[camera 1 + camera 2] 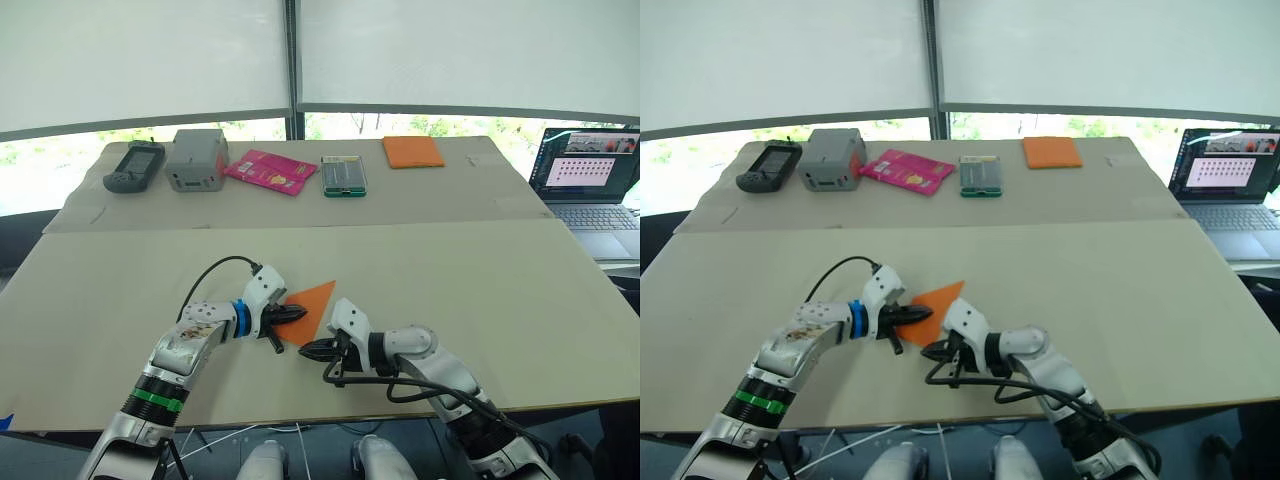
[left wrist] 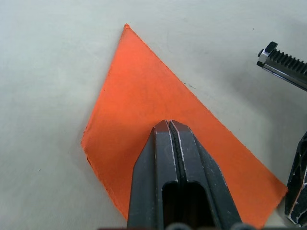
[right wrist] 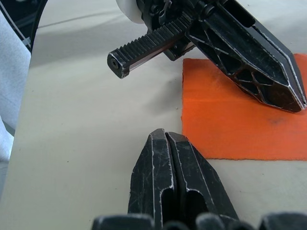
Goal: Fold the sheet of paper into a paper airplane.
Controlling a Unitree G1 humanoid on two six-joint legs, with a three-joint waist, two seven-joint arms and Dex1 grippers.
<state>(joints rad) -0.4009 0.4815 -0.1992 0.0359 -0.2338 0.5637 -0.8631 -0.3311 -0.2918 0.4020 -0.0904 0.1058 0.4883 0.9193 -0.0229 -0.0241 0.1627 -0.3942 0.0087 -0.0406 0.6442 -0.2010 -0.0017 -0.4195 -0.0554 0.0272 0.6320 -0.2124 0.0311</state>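
on the near worktop [image 1: 500, 300], the left tool [image 1: 297, 314] lies low with its two black fingers pressed together, their tips resting on top of the sheet of paper [image 1: 314, 305], not clamped around it. the paper, a flat bright-orange pointed wedge, lies around the middle of the near worktop between the two arms, its sharp tip aimed away from the robot and toward the right. just to the right, the right tool [image 1: 308, 350] sits on the bare worktop beside the paper's near corner, its fingers also closed on nothing; from the right wrist view its tips [image 3: 164, 139] stop short of the paper's edge [image 3: 230, 129], with the left tool [image 3: 300, 103] resting on the orange surface beyond. along the far worktop, left to right, sit a dark handheld device [image 1: 135, 166], a grey box [image 1: 196, 159], a pink glossy packet [image 1: 270, 171], a small green-edged case [image 1: 344, 175] and a thicker orange pad [image 1: 413, 151]. at the far right, an open laptop [image 1: 588, 185] stands with its screen lit.
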